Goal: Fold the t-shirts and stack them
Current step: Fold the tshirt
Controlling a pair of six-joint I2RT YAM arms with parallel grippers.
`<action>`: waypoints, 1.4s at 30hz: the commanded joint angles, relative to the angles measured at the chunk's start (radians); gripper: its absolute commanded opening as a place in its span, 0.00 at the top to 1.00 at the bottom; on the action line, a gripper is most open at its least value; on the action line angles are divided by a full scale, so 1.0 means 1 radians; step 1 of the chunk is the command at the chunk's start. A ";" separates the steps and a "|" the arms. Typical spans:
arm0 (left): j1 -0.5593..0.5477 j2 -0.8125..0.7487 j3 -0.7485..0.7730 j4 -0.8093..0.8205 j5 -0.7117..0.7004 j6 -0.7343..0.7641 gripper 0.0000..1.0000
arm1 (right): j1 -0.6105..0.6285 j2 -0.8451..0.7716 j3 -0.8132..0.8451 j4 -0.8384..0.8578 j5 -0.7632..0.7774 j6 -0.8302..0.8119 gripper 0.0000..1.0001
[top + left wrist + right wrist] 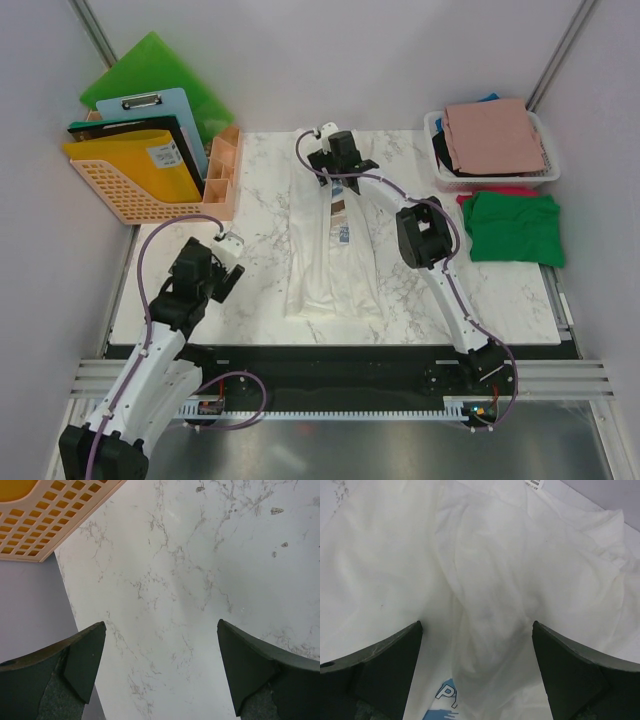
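The cream-white t-shirt (335,255) lies folded into a long strip down the middle of the table, its blue-and-brown print (340,215) showing. My right gripper (335,165) is open over the shirt's far end. In the right wrist view its jaws stand wide apart above the white cloth (485,580), with a bit of blue print (442,695) below. A green t-shirt (515,228) lies folded at the right, over a red one (500,190). A dusty-pink t-shirt (493,135) tops the basket, with black and blue ones beneath. My left gripper (228,272) is open and empty over bare table (165,605).
A white mesh basket (545,172) stands at the back right. An orange crate (130,195) with green folder boards (160,75), a clipboard and a yellow folder stands at the back left; its corner shows in the left wrist view (60,510). The table's left edge (67,600) is near my left gripper.
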 commanded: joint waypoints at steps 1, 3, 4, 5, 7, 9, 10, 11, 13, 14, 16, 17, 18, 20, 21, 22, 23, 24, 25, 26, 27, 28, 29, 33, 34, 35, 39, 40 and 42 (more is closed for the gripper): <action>0.004 -0.007 0.004 0.016 0.006 -0.032 0.00 | 0.000 -0.057 -0.079 0.076 0.086 -0.006 0.02; 0.005 -0.001 0.001 0.018 0.008 -0.032 0.00 | 0.007 -0.103 -0.101 0.105 0.122 -0.006 0.02; 0.004 0.003 0.003 0.016 0.009 -0.034 0.00 | 0.013 -0.159 -0.105 0.133 0.122 -0.003 0.02; 0.004 0.006 0.003 0.018 0.009 -0.035 0.00 | 0.020 -0.193 -0.128 0.157 0.125 -0.003 0.02; 0.004 0.013 0.004 0.016 0.011 -0.037 0.00 | 0.049 -0.293 -0.151 0.232 0.160 -0.028 0.02; 0.004 0.016 0.004 0.016 0.011 -0.035 0.00 | 0.072 -0.356 -0.178 0.277 0.251 -0.032 0.02; 0.005 0.012 0.004 0.018 0.009 -0.039 0.00 | 0.092 -0.420 -0.188 0.277 0.278 -0.023 0.02; 0.004 0.009 0.001 0.016 0.009 -0.037 0.00 | 0.098 -0.458 -0.208 0.283 0.309 0.012 0.02; 0.004 0.000 0.001 0.016 0.011 -0.039 0.00 | 0.125 -0.581 -0.320 0.315 0.403 0.038 0.02; 0.004 -0.011 0.001 0.018 0.011 -0.039 0.00 | 0.136 -0.621 -0.407 0.328 0.451 0.041 0.02; 0.004 -0.020 0.001 0.016 0.006 -0.048 0.00 | 0.164 -0.749 -0.518 0.380 0.522 0.017 0.02; 0.004 -0.030 0.001 0.018 0.008 -0.048 0.00 | 0.168 -0.791 -0.573 0.376 0.519 0.009 0.02; 0.004 -0.036 0.001 0.018 0.008 -0.048 0.00 | 0.170 -0.828 -0.630 0.243 0.493 0.026 0.02; 0.004 -0.048 0.001 0.016 0.012 -0.045 0.00 | 0.159 -0.917 -0.639 -0.005 0.371 0.088 0.02; 0.004 -0.051 0.000 0.015 0.020 -0.043 0.00 | 0.143 -0.943 -0.642 -0.240 0.273 0.148 0.03; 0.004 -0.054 -0.003 0.016 0.026 -0.042 0.00 | 0.107 -1.000 -0.694 -0.325 0.084 0.187 0.06; 0.004 -0.054 -0.006 0.019 0.034 -0.040 0.00 | 0.087 -1.034 -0.734 -0.382 -0.029 0.184 0.06; 0.004 -0.051 -0.011 0.030 0.041 -0.034 0.00 | 0.072 -1.060 -0.772 -0.478 -0.085 0.179 0.07; 0.004 -0.041 -0.013 0.033 0.043 -0.035 0.00 | 0.064 -1.113 -0.818 -0.505 -0.116 0.170 0.08; 0.004 -0.031 -0.011 0.036 0.044 -0.035 0.00 | 0.064 -1.135 -0.904 -0.528 -0.203 0.144 0.08; 0.004 -0.011 -0.010 0.036 0.043 -0.035 0.00 | 0.064 -1.144 -0.924 -0.612 -0.219 0.118 0.07; 0.004 -0.005 -0.007 0.032 0.041 -0.037 0.00 | 0.064 -1.146 -0.941 -0.653 -0.237 0.075 0.07; 0.004 -0.005 -0.005 0.033 0.040 -0.039 0.00 | 0.064 -1.138 -0.960 -0.699 -0.263 0.035 0.07; 0.004 -0.027 -0.013 0.035 0.043 -0.039 0.00 | 0.066 -1.091 -1.017 -0.826 -0.300 -0.052 0.12; 0.004 -0.027 -0.013 0.033 0.038 -0.036 0.00 | 0.069 -1.079 -1.030 -0.827 -0.309 -0.063 0.16; 0.004 -0.027 -0.013 0.032 0.032 -0.039 0.00 | 0.072 -1.071 -1.038 -0.832 -0.312 -0.071 0.17; 0.004 -0.027 -0.016 0.030 0.015 -0.037 0.00 | 0.104 -1.040 -1.043 -0.867 -0.331 -0.097 0.17; 0.004 -0.025 -0.014 0.030 0.015 -0.037 0.00 | 0.112 -1.034 -1.052 -0.881 -0.331 -0.106 0.17; 0.004 -0.020 -0.014 0.030 0.017 -0.039 0.00 | 0.128 -1.014 -1.073 -0.925 -0.329 -0.161 0.18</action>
